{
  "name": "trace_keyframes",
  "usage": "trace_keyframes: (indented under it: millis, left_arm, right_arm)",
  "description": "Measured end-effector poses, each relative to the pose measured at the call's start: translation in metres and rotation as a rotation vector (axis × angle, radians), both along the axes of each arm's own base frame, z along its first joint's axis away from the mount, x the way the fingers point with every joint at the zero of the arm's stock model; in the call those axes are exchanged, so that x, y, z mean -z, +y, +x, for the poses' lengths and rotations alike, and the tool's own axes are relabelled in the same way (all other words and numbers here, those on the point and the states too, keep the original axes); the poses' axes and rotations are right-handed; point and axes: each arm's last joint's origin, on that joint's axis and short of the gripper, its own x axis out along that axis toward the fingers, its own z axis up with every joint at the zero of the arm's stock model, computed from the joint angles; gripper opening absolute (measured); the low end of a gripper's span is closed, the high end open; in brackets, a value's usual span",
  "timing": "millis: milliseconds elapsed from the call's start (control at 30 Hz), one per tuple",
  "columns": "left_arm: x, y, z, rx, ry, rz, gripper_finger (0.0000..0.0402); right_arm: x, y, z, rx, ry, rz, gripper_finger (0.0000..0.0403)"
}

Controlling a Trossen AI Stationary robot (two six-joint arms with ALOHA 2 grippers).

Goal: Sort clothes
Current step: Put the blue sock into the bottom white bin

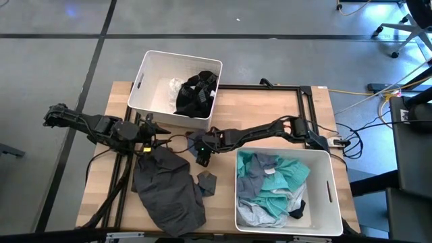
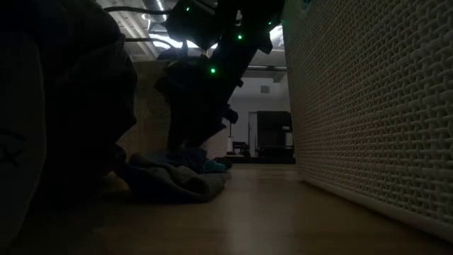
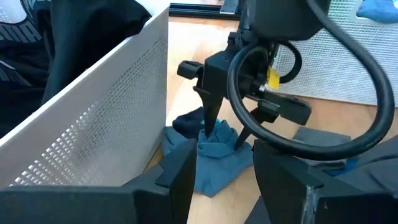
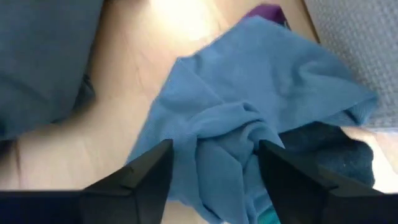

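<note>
Right hand (image 4: 211, 163) stands with its fingers spread, one on each side of a bunched fold of a blue garment (image 4: 249, 106) lying on the wooden surface (image 1: 270, 108) between the two white bins (image 1: 145, 74). Left hand (image 3: 222, 168) waits beside it, fingers apart, near the dark grey garment (image 1: 165, 189). Both wrist views show the crumpled blue cloth filling the gap between the fingers; the high view shows little of it under the arm. Black clothes (image 1: 196, 94) fill the far bin; teal and grey ones (image 1: 277, 179) fill the near bin. Grey floor surrounds the surface.
</note>
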Motion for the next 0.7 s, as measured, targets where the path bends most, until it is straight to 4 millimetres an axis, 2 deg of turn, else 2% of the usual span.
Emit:
trace_keyframes:
  millis: [233, 533, 600, 700]
  left_arm:
    - [0.000, 0.000, 0.000, 0.000, -0.003, -0.001, 0.0147]
    - [0.000, 0.000, 0.000, 0.000, -0.003, -0.001, 0.0147]
    - [0.000, 0.000, 0.000, 0.000, -0.003, -0.001, 0.0147]
    - [0.000, 0.000, 0.000, 0.001, -0.004, -0.001, 0.0147]
  right_arm:
    - [-0.001, 0.000, 0.001, -0.021, -0.004, -0.014, 0.0136]
    - [0.013, 0.000, 0.003, -0.078, 0.029, -0.062, 0.0022]
    - [0.012, 0.003, 0.003, -0.078, 0.024, -0.092, 0.0008]
    - [0.003, 0.010, 0.000, -0.076, 0.025, -0.164, 0.0014]
